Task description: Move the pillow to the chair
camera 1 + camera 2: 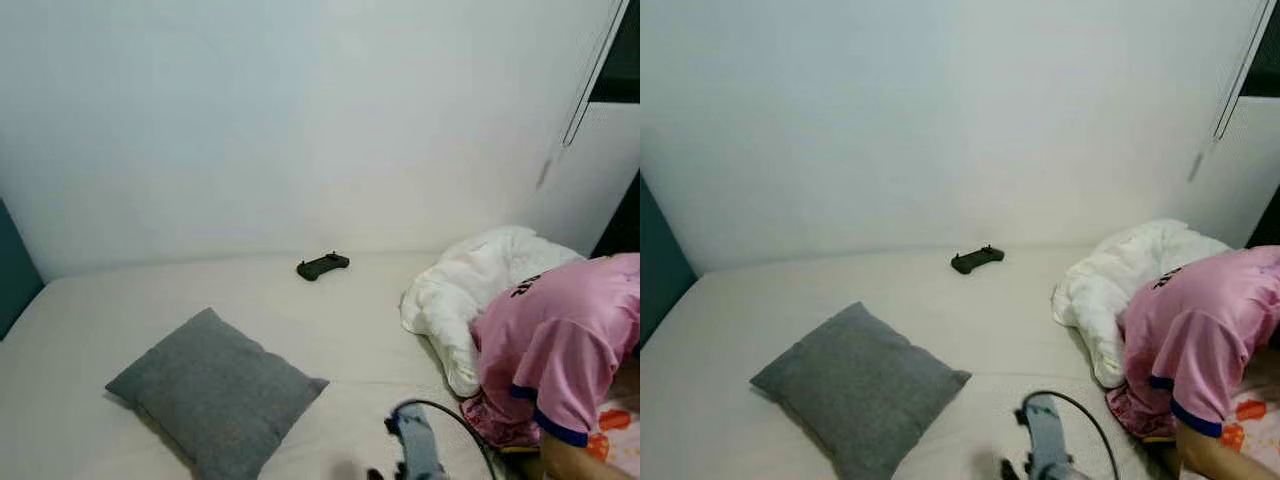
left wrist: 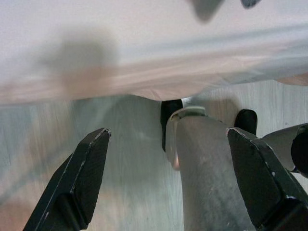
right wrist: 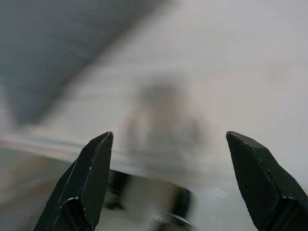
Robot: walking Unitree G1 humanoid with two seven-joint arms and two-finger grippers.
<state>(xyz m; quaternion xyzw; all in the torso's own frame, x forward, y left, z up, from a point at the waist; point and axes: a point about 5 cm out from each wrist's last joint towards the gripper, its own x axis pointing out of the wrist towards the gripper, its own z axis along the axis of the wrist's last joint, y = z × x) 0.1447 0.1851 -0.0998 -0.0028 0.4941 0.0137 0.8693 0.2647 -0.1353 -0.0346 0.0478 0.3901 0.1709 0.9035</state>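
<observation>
White wall and a pale bed sheet set the scene, and the grey woven pillow lies flat near the front edge, square and soft, untouched. A black game controller sits well behind it. The right gripper is held spread wide over the sheet; the left gripper is also spread, out past the bed's edge. A person in a pink shirt leans beside a crumpled white duvet. That sleeve could be struck by a reaching arm, and limp fabric may slip from a shallow pinch.
</observation>
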